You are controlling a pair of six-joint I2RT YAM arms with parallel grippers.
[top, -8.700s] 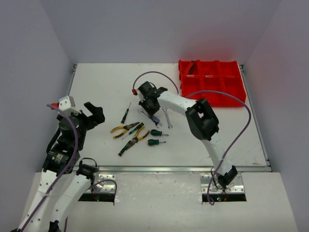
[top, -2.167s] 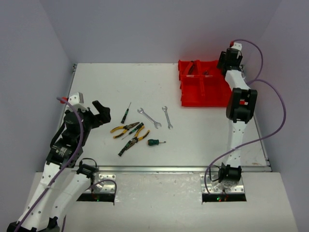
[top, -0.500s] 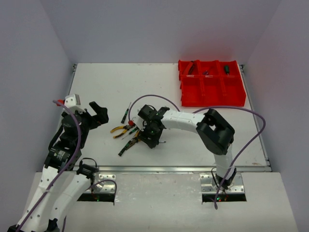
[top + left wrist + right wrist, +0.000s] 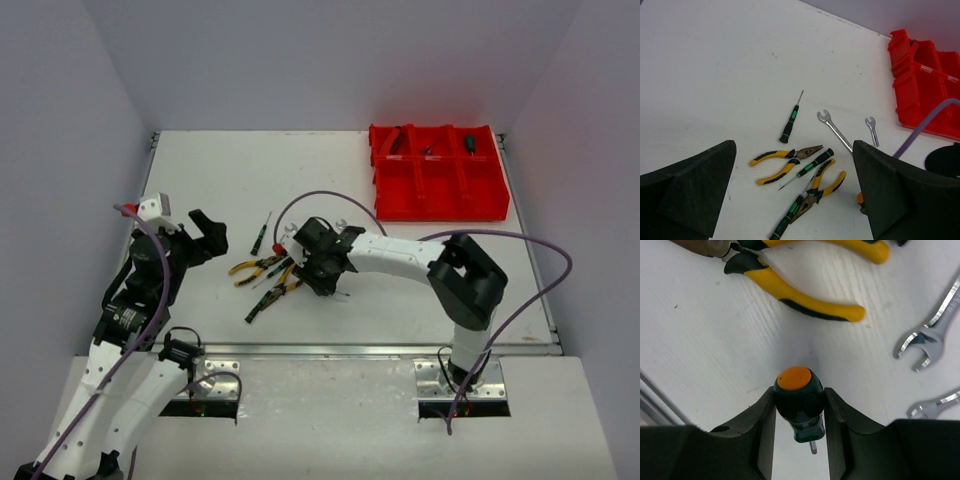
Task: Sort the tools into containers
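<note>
Left arm: left gripper (image 4: 207, 238) hangs over near-left of the counter (image 4: 200, 170), jaws spread wide, nothing btwn them.
Right arm: right gripper (image 4: 800, 410) is down low mid-counter, jaws pinching the stubby screwdriver (image 4: 795, 390) on both sides of the green handle, just under the orange cap. Can't tell if it's off the counter yet.
Right beside it: yellow-handled pliers (image 4: 805, 295), close to the jaws but not touching. To their left, long-nose pliers (image 4: 785, 160) w/ a green-black screwdriver (image 4: 815, 162) lying among them.
Bit farther: long silver wrench (image 4: 835, 131), short wrench (image 4: 871, 130), and a slim screwdriver (image 4: 790, 125) off on its own.
Far right: red bins (image 4: 440, 212), well apart from the grab. A few tools sit in the far row already.
Step, I'd say: grip made, lift & carry to the bins next.
Risk 1: handle is round & short and gripped near the cap end, so it could twist or slip out on the lift.
Risk 2: pliers are so close that a low sideways move could knock the pile.
Risk 3: long swing to the bins, and the purple cable (image 4: 912, 136) could drag or snag.
</note>
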